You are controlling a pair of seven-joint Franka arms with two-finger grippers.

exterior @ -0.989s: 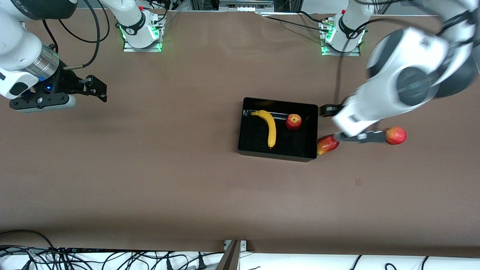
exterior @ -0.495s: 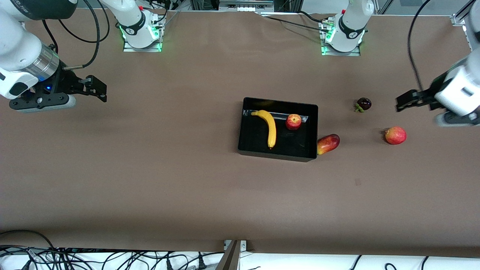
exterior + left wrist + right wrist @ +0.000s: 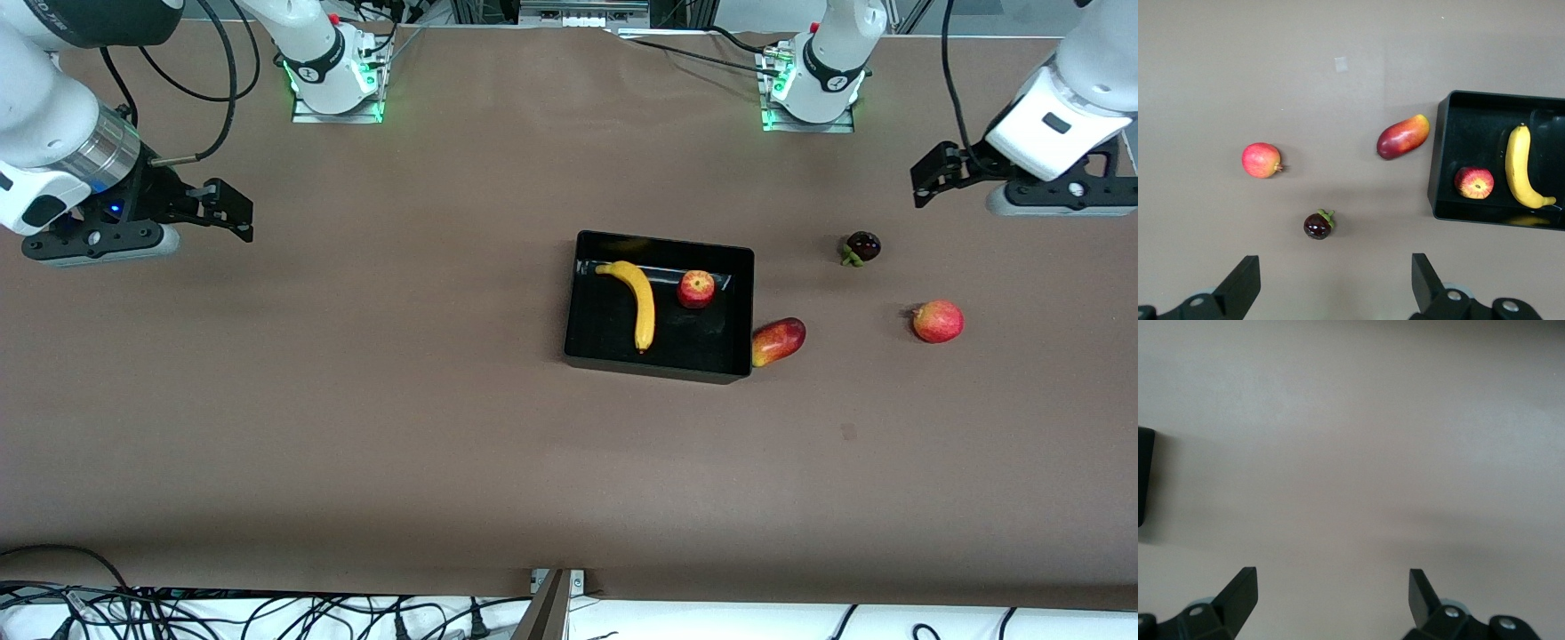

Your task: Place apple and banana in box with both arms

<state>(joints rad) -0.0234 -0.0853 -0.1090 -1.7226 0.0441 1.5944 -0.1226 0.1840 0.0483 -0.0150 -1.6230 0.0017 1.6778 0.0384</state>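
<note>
Evidently both claws are held spread and empty over bare brown desk, the left claw and right claw at their own ends, because the curved yellow banana and streaked red apple are laid inside the glossy black box.

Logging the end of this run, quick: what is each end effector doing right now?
Left end effector: open, holding nothing, up over the table at the left arm's end.
Right end effector: open, holding nothing, over bare table at the right arm's end.
</note>
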